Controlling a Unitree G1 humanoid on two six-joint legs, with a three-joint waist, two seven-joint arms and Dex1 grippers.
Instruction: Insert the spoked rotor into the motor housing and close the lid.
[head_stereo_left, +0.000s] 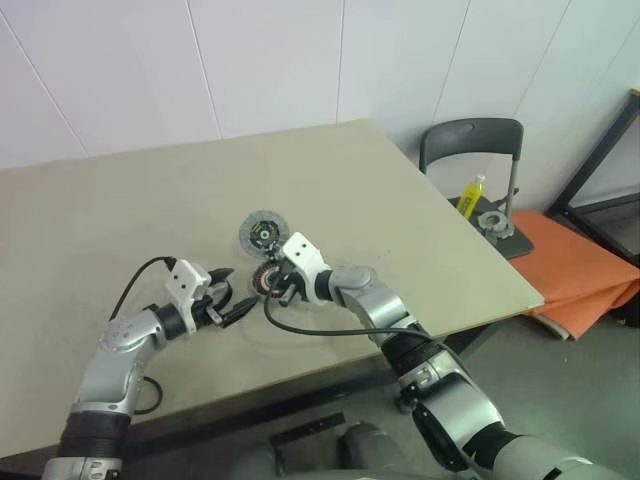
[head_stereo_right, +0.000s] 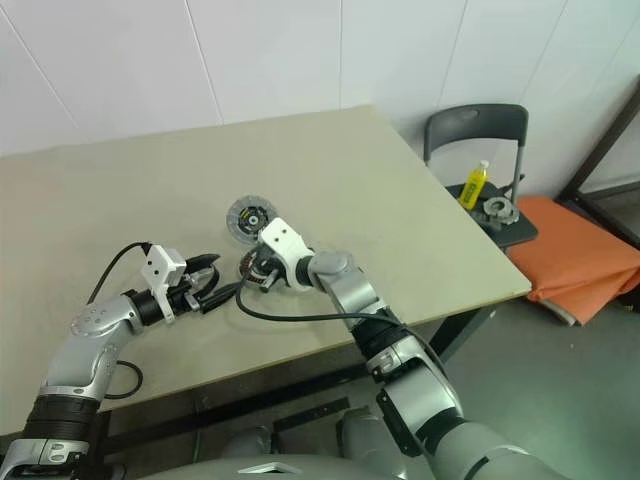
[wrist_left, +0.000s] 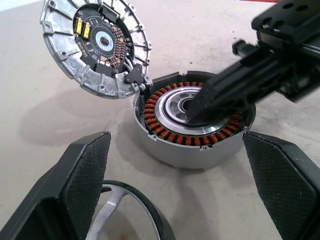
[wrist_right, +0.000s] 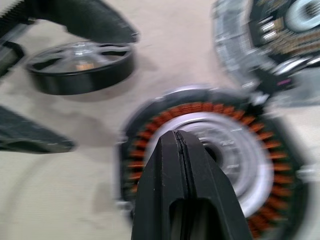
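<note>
I see the table (head_stereo_left: 420, 200) carrying the housing (wrist_left: 195, 125), open, its lid (wrist_left: 95, 47) tilted up at the far rim. My right gripper (wrist_right: 181, 137), fingers pressed together and empty, points into the housing's pale centre. My left gripper (wrist_left: 175, 170), fingers wide apart and empty, is nearer the rotor (wrist_right: 80, 65), lying flat just beside the housing. The wrist views show the rotor; the head views show it partly.

No text, label, brand or number is showing legibly on anything here; the dark board inside the lid (wrist_left: 97, 42), lying just beyond the open left gripper (wrist_left: 180, 180), is carrying unreadable markings.
</note>
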